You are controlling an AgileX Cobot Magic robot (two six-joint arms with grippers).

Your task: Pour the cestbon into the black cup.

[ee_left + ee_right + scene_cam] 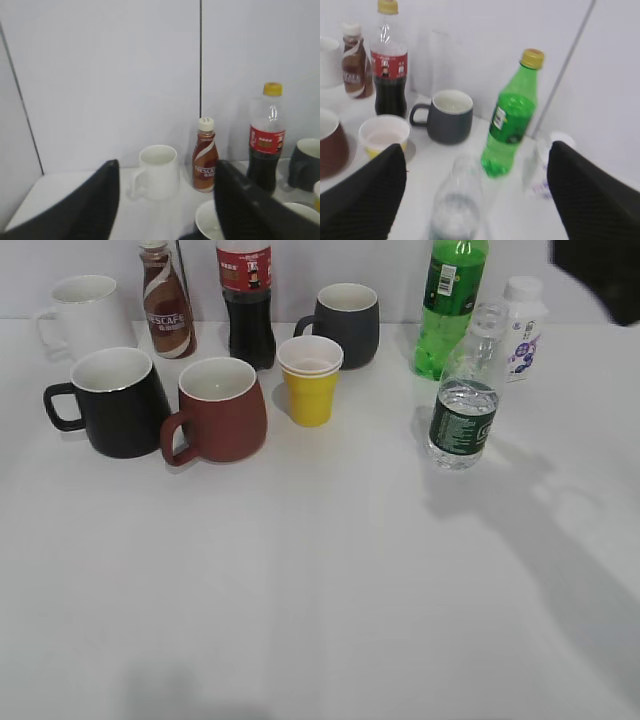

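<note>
The cestbon (464, 405), a clear uncapped bottle with a dark green label, stands upright at the right of the table. In the right wrist view it (456, 200) shows blurred, low between the wide-open fingers of my right gripper (475, 192), which is above and apart from it. The black cup (115, 400) with a white inside stands at the left; only a part of its rim (210, 220) shows in the left wrist view. My left gripper (165, 200) is open and empty, raised above the table's left end.
Around the black cup stand a reddish-brown mug (218, 408), a white mug (82, 312), a Nescafe bottle (166, 302) and a cola bottle (246, 300). A yellow cup stack (310, 378), a dark grey mug (345, 322), a green soda bottle (450, 305) and a small white bottle (522, 328) stand further right.
</note>
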